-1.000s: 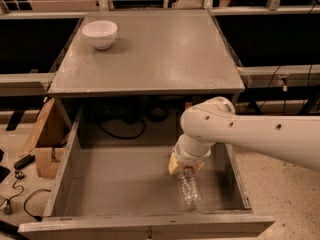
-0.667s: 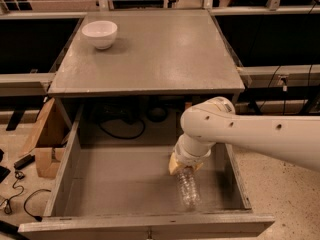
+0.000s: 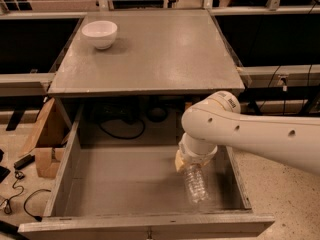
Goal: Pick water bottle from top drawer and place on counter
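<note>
You've got the grey table (image 3: 165, 54) filling the upper half of the view, square and a little glossy, with scuffed edges. Under it the top drawer (image 3: 120, 179) is pulled right out toward you, nearly as wide as the cabinet, its plain grey floor bare on the left side and its worn front edge running along the bottom of the view.

Your 1 white arm (image 3: 260, 136) sweeps in from the right, crosses the drawer's right wall and bends down into the right half of the box. On the floor left of the cabinet there's a brown cardboard box (image 3: 47, 134), just beside the drawer's left wall. A black cable (image 3: 122, 129) loops in the shadow at the back of the drawer, under the table.

On the table, 1 white bowl (image 3: 100, 34) sits upright near the far left corner, well apart from the arm.

Now the water bottle (image 3: 196, 184): it's inside the drawer, right of centre and near the front wall, clear and ribbed, tilted with its upper end tucked under the wrist and its other end pointing toward the front edge. Whether it's resting on the drawer floor, I can't tell.

The claw (image 3: 190, 165) is down in the drawer directly at the bottle's upper end, hidden beneath the rounded wrist with only a yellowish bit showing. It's clamped on the bottle.
</note>
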